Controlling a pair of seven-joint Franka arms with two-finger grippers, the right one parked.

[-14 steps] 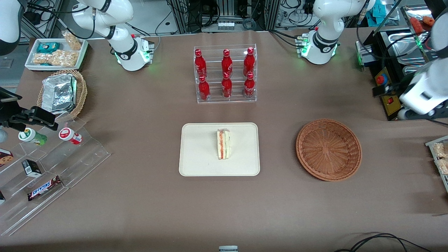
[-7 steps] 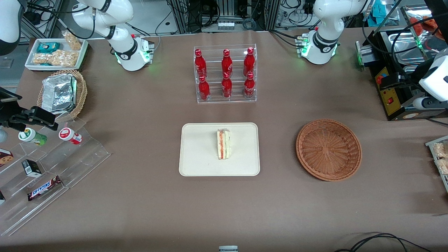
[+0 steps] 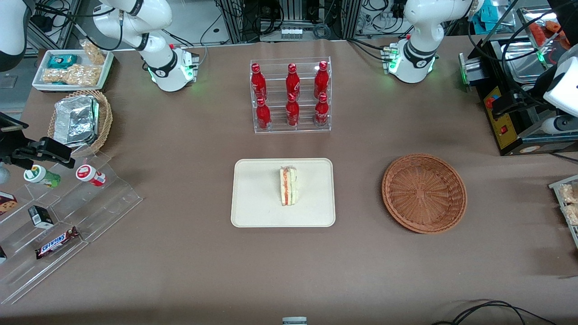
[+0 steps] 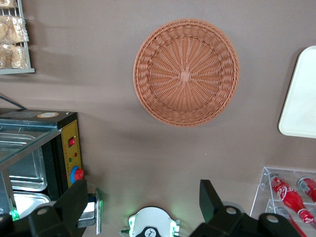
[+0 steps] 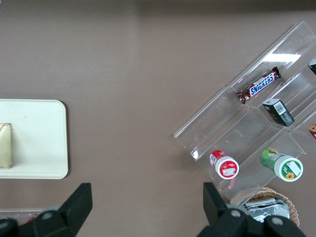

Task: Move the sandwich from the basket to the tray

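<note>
Cream tray [image 3: 257,198] holds sandwich [image 3: 287,186]; pincer [image 4: 143,202] apparently spread above table.

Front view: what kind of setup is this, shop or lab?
Likely a lab mock-up of a snack counter: clear acrylic rack of red cola bottles, triangular sandwich wedge on a cream rectangular tray, robot bases bolted on. The open pincer hangs well off to the side of the empty reddish-brown wicker basket.

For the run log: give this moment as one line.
sandwich: on tray | basket: empty | gripper: open, high above table
</note>
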